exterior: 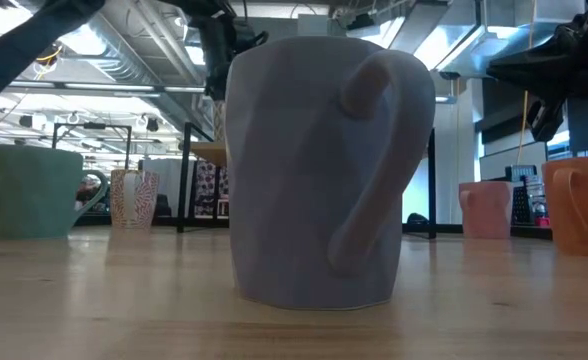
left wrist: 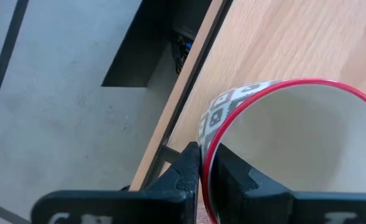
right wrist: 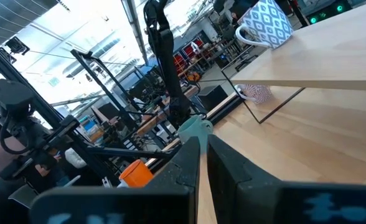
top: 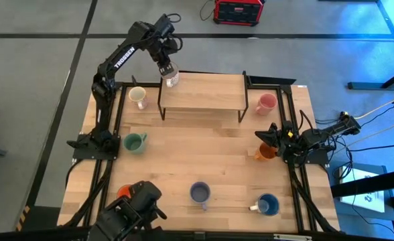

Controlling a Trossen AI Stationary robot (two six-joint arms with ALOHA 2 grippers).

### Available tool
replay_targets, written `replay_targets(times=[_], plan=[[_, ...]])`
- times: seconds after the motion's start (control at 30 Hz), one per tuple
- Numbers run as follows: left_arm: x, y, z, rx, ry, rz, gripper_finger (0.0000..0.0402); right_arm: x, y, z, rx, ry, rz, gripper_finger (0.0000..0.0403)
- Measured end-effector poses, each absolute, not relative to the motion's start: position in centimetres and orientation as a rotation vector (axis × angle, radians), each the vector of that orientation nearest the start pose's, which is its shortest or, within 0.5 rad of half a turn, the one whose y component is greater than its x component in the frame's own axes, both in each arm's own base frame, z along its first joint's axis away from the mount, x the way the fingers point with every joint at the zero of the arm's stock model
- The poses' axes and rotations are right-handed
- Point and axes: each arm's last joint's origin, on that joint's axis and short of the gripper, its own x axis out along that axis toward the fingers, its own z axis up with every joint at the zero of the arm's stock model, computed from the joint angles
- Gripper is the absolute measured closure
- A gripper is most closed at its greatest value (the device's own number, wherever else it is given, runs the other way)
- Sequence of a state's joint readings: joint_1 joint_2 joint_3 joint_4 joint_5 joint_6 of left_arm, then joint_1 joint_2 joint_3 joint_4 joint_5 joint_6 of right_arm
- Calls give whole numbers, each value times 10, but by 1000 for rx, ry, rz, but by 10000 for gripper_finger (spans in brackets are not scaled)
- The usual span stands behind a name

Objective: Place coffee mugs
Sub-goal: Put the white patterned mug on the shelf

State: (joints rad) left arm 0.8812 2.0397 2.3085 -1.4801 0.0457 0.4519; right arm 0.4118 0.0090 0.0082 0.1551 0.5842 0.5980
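We see left tool [top: 169, 72] clamped on rim of patterned mug [top: 171, 80] over shelf [top: 204, 94] corner. Right tool [top: 269, 137] closed, empty, beside amber mug [top: 265, 152].

The patterned mug [left wrist: 282, 143] is white with grey diamonds and a red rim; other mugs are pink [top: 266, 103], green [top: 135, 142], blue [top: 269, 204], lavender [top: 200, 193].

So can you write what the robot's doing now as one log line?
left gripper: shut on patterned mug rim, on raised shelf | right gripper: shut, waiting by amber mug
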Motion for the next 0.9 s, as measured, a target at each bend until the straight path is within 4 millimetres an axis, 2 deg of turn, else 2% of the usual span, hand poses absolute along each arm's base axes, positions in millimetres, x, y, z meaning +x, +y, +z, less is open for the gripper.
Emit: replay_targets(times=[0.63,0.9], plan=[[255,303,372,-130,1220,439,378,91,23,180,668,-179,-111,384],[255,303,372,-130,1216,438,340,91,23,180,667,-178,-108,384]])
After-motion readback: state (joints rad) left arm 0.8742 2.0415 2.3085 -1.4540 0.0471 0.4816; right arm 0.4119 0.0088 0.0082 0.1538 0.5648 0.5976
